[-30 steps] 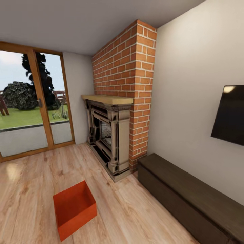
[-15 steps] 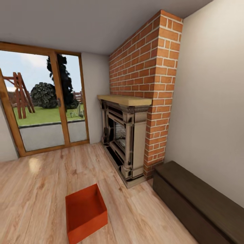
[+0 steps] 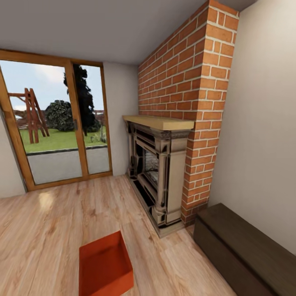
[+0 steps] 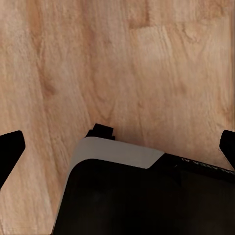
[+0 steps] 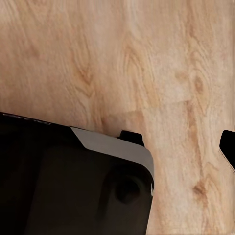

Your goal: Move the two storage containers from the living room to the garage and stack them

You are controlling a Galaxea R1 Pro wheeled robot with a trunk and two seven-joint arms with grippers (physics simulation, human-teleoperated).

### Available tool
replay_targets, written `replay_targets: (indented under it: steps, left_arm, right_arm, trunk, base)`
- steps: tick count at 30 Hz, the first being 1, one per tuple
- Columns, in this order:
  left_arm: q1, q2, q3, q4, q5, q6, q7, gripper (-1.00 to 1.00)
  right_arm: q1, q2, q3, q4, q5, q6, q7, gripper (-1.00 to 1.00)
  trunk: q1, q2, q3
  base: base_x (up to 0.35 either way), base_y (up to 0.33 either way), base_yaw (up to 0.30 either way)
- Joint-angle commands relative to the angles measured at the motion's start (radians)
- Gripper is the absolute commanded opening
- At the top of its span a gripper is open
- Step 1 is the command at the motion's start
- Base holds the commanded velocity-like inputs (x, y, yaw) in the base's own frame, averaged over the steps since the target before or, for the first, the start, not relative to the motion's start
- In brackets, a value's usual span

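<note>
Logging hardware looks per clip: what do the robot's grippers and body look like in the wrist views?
Little shows. Left wrist view: black fingertips at both picture edges, over a black body with a pale grey rounded edge and faint lettering. Right wrist view: one black fingertip, and the black, grey-edged body.

The floor (image 3: 53, 230) is light wood planks. A tall red brick chimney (image 3: 185, 94) stands at 1 o'clock, with a carved stone fireplace (image 3: 158, 176) under a pale wood shelf (image 3: 158, 122). At 10 o'clock, glass doors (image 3: 53, 127) in wood frames show green grass, dark trees and a wooden swing frame. A long dark wooden cabinet (image 3: 242, 250) sits at 4 o'clock by the plain pale wall (image 3: 263, 144).
</note>
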Motion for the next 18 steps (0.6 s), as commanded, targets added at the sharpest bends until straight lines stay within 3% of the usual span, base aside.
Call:
replay_targets:
  steps: [1, 12, 18]
  left_arm:
    - [-0.001, 0.000, -0.006, 0.001, 0.007, -0.003, 0.003, 1.00]
    - [-0.001, -0.001, -0.007, 0.001, 0.007, -0.006, 0.003, 1.00]
    - [-0.001, -0.004, -0.008, -0.001, 0.005, -0.013, 0.003, 1.00]
  right_arm:
    - [-0.001, 0.001, 0.008, 0.003, -0.003, -0.005, -0.003, 1.00]
    - [-0.001, 0.002, 0.007, 0.003, 0.002, -0.008, -0.003, 1.00]
    - [-0.001, 0.002, 0.008, 0.003, -0.005, -0.003, -0.003, 1.00]
  trunk:
    - [0.001, -0.001, -0.001]
    - [0.001, -0.001, -0.001]
    - [0.001, -0.001, -0.001]
  base:
    - [0.322, 0.000, 0.002]
    - [0.320, -0.012, 0.015]
    - [0.097, -0.041, 0.240]
